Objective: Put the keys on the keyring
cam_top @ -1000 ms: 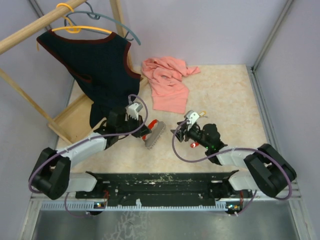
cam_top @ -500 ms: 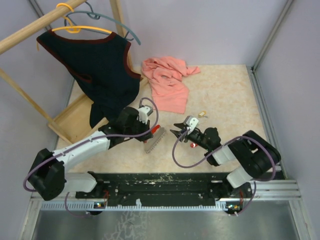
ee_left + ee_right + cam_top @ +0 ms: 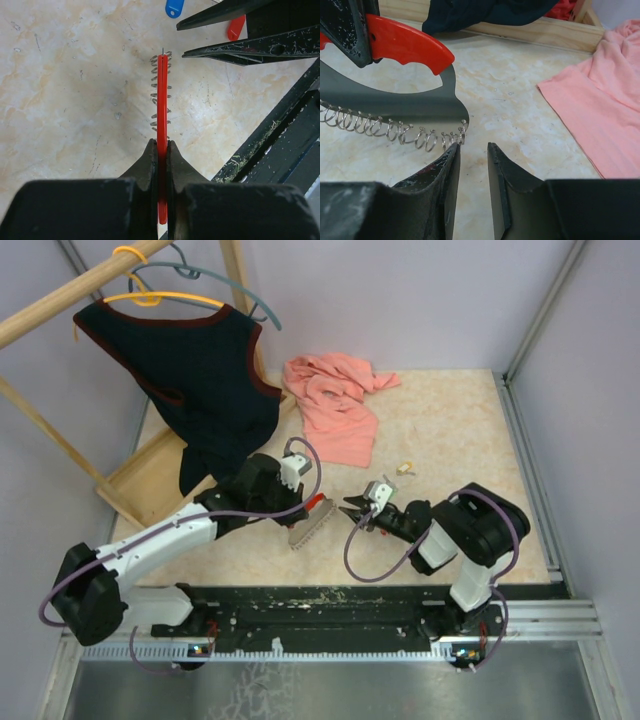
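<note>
The keyring (image 3: 162,100) is a red-handled grey metal loop with a row of small wire rings (image 3: 395,131) along its lower edge. My left gripper (image 3: 161,145) is shut on its red side and holds it edge-up just above the table, also seen from above (image 3: 303,502). My right gripper (image 3: 474,150) sits at the ring end of the keyring (image 3: 308,528), jaws partly apart with nothing between them, its left fingertip beside the last ring. A blue key (image 3: 174,7) and a red key (image 3: 236,27) lie by the right fingers. A pale yellow key (image 3: 404,468) lies farther back.
A pink cloth (image 3: 335,405) lies behind the grippers. A black vest (image 3: 190,370) hangs from a wooden rack (image 3: 150,475) at the back left. Metal rails (image 3: 530,455) border the table on the right.
My right gripper has moved left to the keyring's ring end and its jaws have narrowed. The left gripper carried the keyring a little toward the front of the table.
</note>
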You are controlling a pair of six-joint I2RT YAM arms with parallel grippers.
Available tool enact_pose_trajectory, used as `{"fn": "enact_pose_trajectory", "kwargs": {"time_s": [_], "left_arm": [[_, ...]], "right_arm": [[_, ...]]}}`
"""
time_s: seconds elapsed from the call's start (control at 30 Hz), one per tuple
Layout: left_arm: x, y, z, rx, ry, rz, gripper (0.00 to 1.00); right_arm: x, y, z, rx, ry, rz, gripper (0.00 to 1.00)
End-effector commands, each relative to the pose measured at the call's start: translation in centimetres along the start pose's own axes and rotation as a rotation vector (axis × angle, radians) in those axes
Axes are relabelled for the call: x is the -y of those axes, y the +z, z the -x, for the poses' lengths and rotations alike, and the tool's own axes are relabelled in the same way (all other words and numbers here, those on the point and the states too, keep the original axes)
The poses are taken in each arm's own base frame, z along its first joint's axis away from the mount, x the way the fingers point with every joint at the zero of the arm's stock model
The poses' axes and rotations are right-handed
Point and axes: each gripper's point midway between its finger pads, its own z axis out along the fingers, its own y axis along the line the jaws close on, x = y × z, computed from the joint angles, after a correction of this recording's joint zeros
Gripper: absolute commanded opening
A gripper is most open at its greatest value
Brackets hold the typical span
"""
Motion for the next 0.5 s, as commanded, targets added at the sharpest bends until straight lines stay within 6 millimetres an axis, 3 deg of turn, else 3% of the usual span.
{"fn": "enact_pose_trajectory", "kwargs": {"time_s": [0.0, 0.47], "left_arm": [[1.29, -1.00, 1.81, 0.047, 0.039, -0.043, 0.00], [2.08, -1.00, 1.95, 0.053, 0.057, -0.076, 0.00]], "right_arm": [[0.34, 0.41, 3.04, 0.119, -0.081, 0.010, 0.28], [-0.40, 0.59, 2.82, 0.111, -0.091, 0.061, 0.18]]}}
